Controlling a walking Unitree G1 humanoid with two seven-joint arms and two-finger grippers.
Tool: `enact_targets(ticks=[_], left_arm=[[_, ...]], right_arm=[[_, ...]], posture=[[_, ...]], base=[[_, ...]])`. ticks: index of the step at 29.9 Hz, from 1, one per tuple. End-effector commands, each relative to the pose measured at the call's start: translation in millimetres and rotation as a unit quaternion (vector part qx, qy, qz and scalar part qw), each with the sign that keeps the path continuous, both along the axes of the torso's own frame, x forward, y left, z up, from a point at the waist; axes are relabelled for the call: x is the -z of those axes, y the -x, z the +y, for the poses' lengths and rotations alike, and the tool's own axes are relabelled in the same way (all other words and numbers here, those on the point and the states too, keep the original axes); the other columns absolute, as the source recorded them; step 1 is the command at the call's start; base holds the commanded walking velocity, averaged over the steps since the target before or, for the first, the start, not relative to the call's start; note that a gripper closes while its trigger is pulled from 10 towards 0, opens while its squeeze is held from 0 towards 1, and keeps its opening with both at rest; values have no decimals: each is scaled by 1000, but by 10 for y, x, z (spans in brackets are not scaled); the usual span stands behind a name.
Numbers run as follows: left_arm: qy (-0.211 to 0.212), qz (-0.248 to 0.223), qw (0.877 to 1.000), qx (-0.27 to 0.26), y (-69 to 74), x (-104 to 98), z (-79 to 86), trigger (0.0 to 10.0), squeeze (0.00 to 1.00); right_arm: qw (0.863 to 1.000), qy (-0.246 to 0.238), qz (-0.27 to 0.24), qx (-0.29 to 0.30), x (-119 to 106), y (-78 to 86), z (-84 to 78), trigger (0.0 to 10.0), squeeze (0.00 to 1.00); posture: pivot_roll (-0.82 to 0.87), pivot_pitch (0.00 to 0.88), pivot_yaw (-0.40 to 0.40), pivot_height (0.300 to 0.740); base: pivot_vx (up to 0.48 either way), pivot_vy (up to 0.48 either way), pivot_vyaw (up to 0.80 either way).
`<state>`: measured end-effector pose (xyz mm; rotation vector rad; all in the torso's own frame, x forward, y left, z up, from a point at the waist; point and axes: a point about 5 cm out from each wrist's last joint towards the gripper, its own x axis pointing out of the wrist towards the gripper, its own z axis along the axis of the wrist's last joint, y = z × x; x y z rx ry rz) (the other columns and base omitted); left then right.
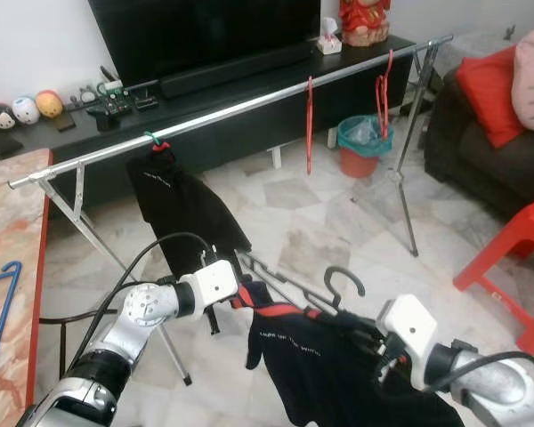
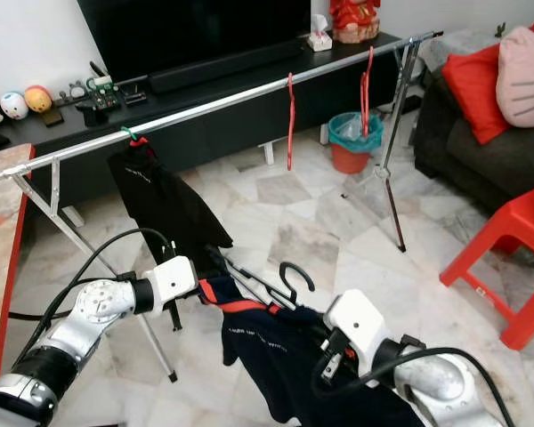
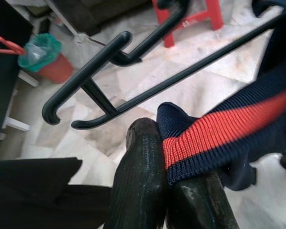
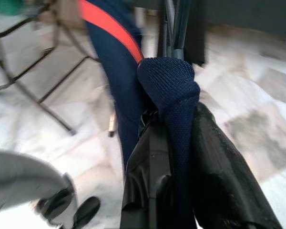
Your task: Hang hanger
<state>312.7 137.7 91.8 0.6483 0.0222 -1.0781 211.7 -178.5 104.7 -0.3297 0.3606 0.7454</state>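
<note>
below the rail [image 1: 249,107], both claws, left claw [image 1: 242,294] and right claw [image 1: 374,347], clenched on the navy shirt [image 1: 338,365] with its hanger [image 1: 334,285]

A living room floored in pale marble-patterned tiles [image 1: 303,222], where a large dark television [image 1: 205,31] stands on a long black low cabinet [image 1: 249,111] against a white wall [image 1: 27,44], with small round toys [image 1: 22,108] lined up at the cabinet's end. A dark sofa [image 1: 489,151] with a red cushion [image 1: 489,84] and a pink one [image 1: 532,67] sits on the right, near a red plastic chair [image 1: 516,258] and a red bin with a green liner [image 1: 363,147]. A red-edged, marble-topped table [image 1: 13,258] fills the left edge.
</note>
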Motion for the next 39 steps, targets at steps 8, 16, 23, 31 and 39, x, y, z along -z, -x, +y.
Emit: enact_targets(ticks=[8, 16, 23, 31, 39], left_arm=[[-27, 44, 997, 58, -8, -149, 113, 10000, 0], [19, -31, 999, 28, -172, -413, 58, 10000, 0], [-9, -33, 998, 44, -132, -327, 35, 10000, 0], [-24, -12, 998, 53, -78, -197, 30, 10000, 0], [91, 21, 995, -31, -131, -186, 51, 10000, 0]], right_arm=[[988, 94, -34, 121, 67, -319, -158, 10000, 0], [997, 50, -8, 60, 15, -311, 2, 10000, 0], [999, 45, 14, -5, -101, -82, -65, 10000, 0], [999, -18, -37, 3, -318, -67, -82, 10000, 0], [988, -33, -87, 127, -223, -220, -159, 10000, 0]], posture=[[-62, 75, 161, 740], [-52, 86, 160, 740], [-70, 91, 159, 740], [-80, 89, 157, 740], [-78, 89, 154, 740]], base=[[0, 0, 0], [0, 0, 0], [0, 0, 0], [0, 0, 0], [0, 0, 0]])
